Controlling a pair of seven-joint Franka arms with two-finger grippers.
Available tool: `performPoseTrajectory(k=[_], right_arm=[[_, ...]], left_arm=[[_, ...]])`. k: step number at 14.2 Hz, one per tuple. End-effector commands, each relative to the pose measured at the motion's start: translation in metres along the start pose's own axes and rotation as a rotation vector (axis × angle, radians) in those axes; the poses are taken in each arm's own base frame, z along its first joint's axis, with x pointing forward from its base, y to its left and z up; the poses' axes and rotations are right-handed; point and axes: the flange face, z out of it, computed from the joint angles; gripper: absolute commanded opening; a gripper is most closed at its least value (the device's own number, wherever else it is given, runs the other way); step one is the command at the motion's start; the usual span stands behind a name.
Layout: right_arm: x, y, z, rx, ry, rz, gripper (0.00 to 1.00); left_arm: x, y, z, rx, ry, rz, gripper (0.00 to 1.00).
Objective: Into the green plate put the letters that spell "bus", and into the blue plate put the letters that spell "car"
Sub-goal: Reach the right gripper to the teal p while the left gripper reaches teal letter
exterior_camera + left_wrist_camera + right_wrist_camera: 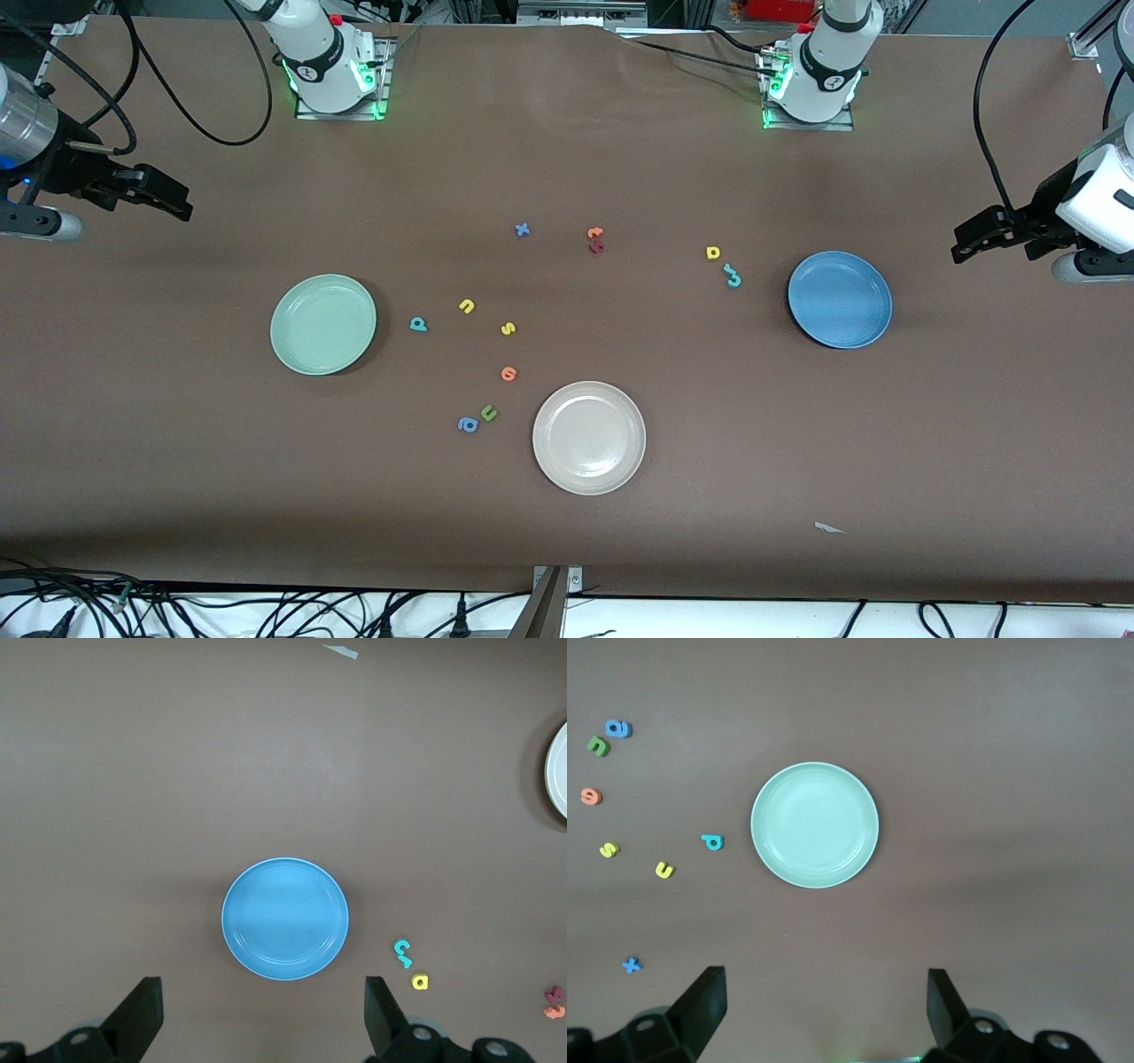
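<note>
Cream plate [588,437] empty, decoy; left gripper [266,1014] spread over blue plate [284,918]; right gripper [824,1005] spread by green plate [814,824]; risk: grabbing green u [488,412] instead of yellow u [467,306].

2 white arms with black joint bands, green-lit bases, black cables; black left gripper [961,249] and right gripper [182,206].
</note>
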Motion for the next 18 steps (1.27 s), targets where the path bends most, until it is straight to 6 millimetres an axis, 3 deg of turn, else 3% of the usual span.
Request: performPoseTrajectory(k=[1,5,9,13,18], right_arm=[[0.000,-0.025,0.016,-0.003,-0.054,-0.048,1.00],[-0.006,-0.072,0.052,-0.043,-0.172,-0.118,1.00],[0.009,-0.103,0.095,-0.044,-0.157,-0.133,1.00],[0.034,-0.139,0.179,-0.029,-0.088,-0.104,1.00],[0.064,-0.185,0.299,-0.011,-0.031,0.016,1.00]], left_arm=[[0.001,-0.002,-0.004,-0.018,0.002,0.007,1.00],[0.001,-0.002,0.001,-0.019,-0.011,-0.001,1.00],[0.009,0.023,0.039,-0.115,-0.083,-0.069,1.00],[0.022,0.070,0.111,-0.116,-0.148,-0.123,1.00],[-0.004,0.108,0.214,-0.100,-0.173,-0.212,1.00]])
